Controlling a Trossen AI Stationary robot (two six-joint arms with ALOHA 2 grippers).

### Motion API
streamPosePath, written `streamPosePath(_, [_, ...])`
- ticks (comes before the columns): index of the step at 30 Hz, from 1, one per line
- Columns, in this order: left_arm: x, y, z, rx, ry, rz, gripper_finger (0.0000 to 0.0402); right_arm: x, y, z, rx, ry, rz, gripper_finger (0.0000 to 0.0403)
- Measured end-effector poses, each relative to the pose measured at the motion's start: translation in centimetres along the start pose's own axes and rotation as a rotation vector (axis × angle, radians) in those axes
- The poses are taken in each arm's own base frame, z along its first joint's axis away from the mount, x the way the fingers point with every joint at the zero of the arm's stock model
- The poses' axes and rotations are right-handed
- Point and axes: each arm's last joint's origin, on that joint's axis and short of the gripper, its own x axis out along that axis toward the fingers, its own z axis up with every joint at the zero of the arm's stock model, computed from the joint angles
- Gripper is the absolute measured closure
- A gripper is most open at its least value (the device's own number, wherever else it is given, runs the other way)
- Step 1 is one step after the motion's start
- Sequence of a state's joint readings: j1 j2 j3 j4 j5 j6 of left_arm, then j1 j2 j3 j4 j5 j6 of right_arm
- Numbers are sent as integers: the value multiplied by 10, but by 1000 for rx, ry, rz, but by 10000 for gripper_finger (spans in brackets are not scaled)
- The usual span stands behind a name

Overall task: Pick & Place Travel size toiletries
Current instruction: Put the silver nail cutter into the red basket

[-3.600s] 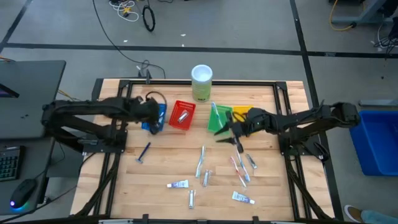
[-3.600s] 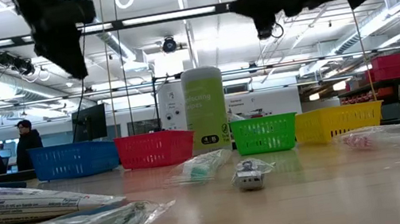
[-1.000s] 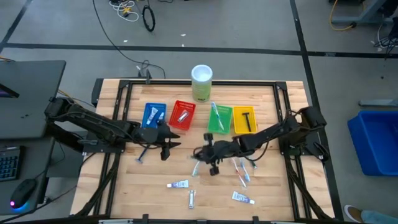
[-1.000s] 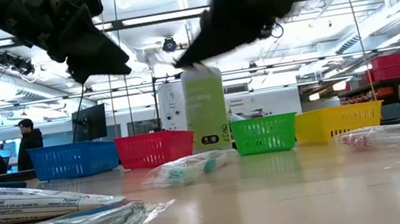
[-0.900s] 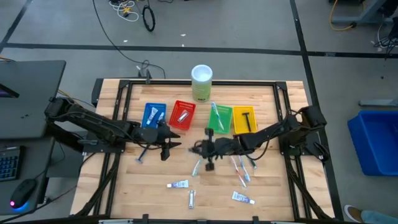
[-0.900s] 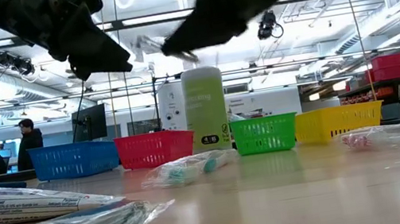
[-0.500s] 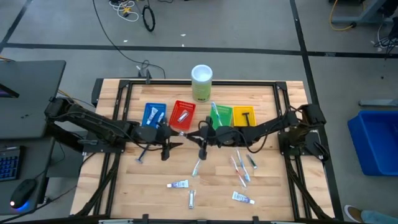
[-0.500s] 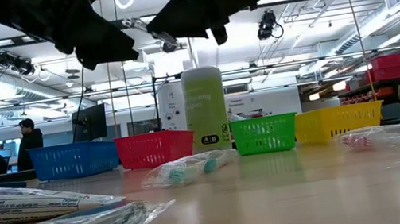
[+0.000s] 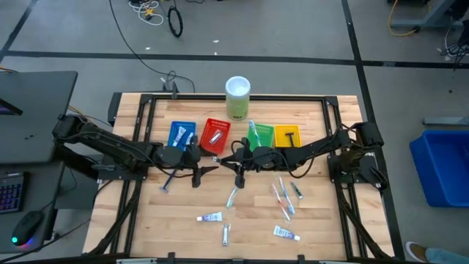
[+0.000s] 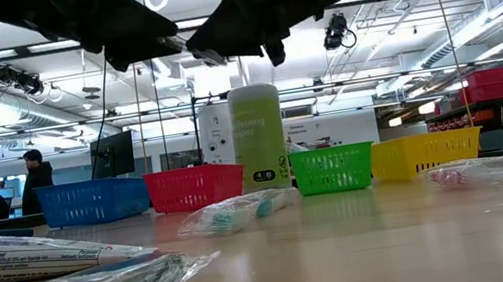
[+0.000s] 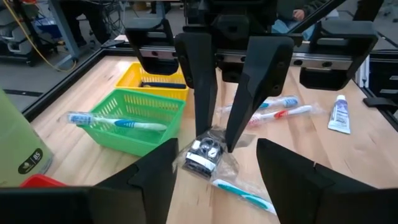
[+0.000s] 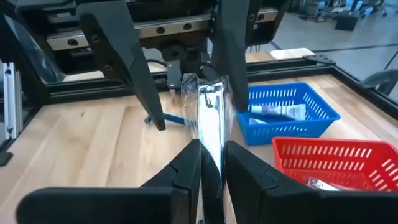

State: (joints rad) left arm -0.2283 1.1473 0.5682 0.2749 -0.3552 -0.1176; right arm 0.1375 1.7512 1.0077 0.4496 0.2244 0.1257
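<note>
The right gripper [image 12: 210, 163] pinches a wrapped nail clipper above mid-table. Facing it, the left gripper [image 9: 207, 168] is half open, the packet between its fingers. For a clean handover, centre its fingers on the packet before closing. Beyond sits the red basket [image 9: 215, 136].

Hidden around my hands

My right hand [image 12: 211, 163] covers the wrapped item's [image 12: 210, 118] lower end; from above, that item between my hands is too small to identify.

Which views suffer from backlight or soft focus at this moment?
Low view: ceiling lights silhouette both arms, and the nearest wrapped tube is soft. Right wrist view: the clear packet in the right gripper glares. High view: evenly lit.
</note>
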Motion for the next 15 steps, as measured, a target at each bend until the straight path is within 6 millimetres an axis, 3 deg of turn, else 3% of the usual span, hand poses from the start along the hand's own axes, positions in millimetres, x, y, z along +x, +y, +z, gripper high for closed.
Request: streamPosePath(15, [0, -1, 0, 2, 3, -34, 302, 0, 1, 0, -1, 7, 70, 329])
